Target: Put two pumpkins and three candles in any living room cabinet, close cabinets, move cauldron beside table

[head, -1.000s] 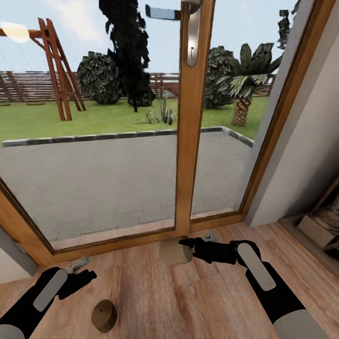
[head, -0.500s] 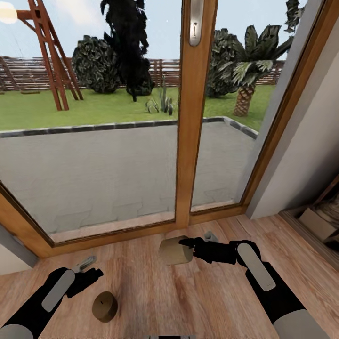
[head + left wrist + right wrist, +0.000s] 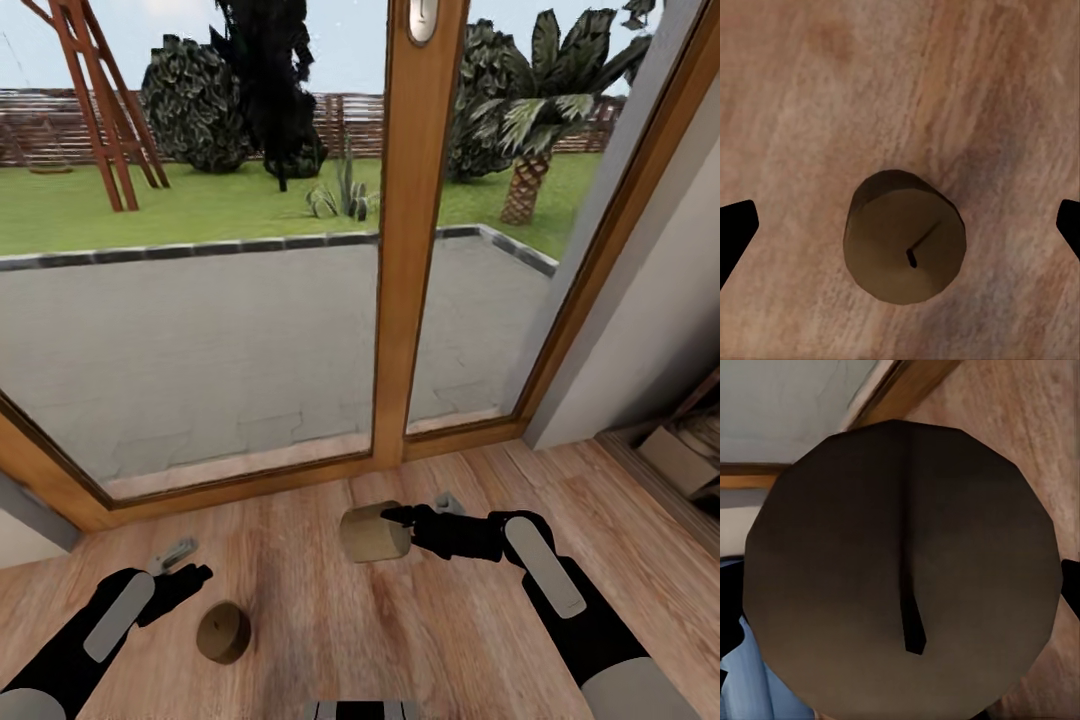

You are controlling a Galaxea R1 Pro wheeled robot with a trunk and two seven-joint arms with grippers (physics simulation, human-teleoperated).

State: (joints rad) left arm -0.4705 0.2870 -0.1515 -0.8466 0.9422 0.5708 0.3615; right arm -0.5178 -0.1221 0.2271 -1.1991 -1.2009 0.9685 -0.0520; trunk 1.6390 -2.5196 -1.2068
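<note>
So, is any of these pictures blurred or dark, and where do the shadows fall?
Head view: even daylight through the glass door, with a soft dark patch on the floor beside the standing candle. Left wrist view: the wood grain is smeared around that candle. Right wrist view: the held candle sits very close, dim and soft-edged.

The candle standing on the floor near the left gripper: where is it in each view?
Head view: candle at lower left, beside the left gripper.
Left wrist view: centre, wick up, between the fingertips.
Right wrist view: another candle fills it.
Shared landmark: wooden floor.
</note>
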